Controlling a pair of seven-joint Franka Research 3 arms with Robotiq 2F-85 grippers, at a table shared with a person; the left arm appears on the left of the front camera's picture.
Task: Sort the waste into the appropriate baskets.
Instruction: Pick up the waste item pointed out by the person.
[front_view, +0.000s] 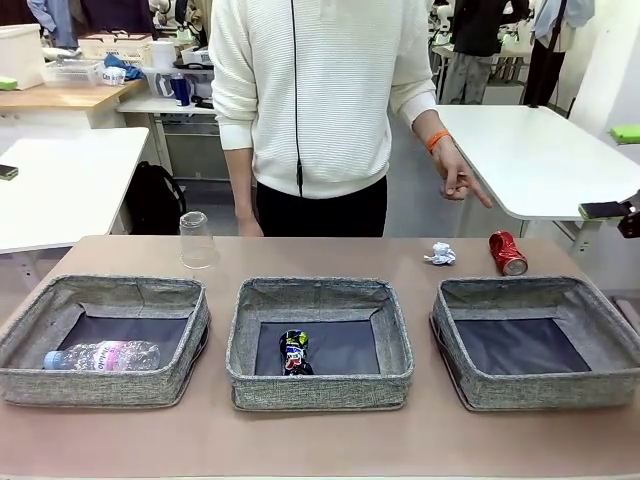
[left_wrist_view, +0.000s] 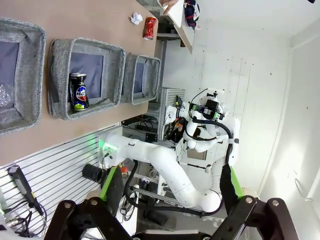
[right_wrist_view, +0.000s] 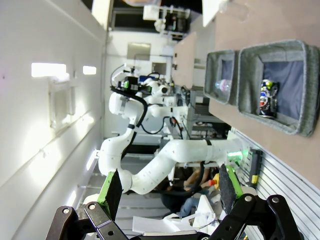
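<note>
Metal, likely light and stiff but slick, the crushed red can (front_view: 508, 252) lies just behind the far rim of the right basket (front_view: 530, 290) and looks best pinched across its dented middle, while the left gripper (left_wrist_view: 170, 192) and right gripper (right_wrist_view: 170, 187) both hang wide open, empty.

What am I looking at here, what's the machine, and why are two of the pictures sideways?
This is a two-armed robot set up to sort litter. The front view looks across the table at a person, whose hand points down toward it. The sideways pictures come from cameras on the robot's wrists. Each looks along its own hand: the left hand and the right hand, both open and holding nothing. The left basket holds a plastic bottle, and the middle basket holds a dark can. An upturned cup, a paper ball and a red can sit on the table beyond them.
</note>
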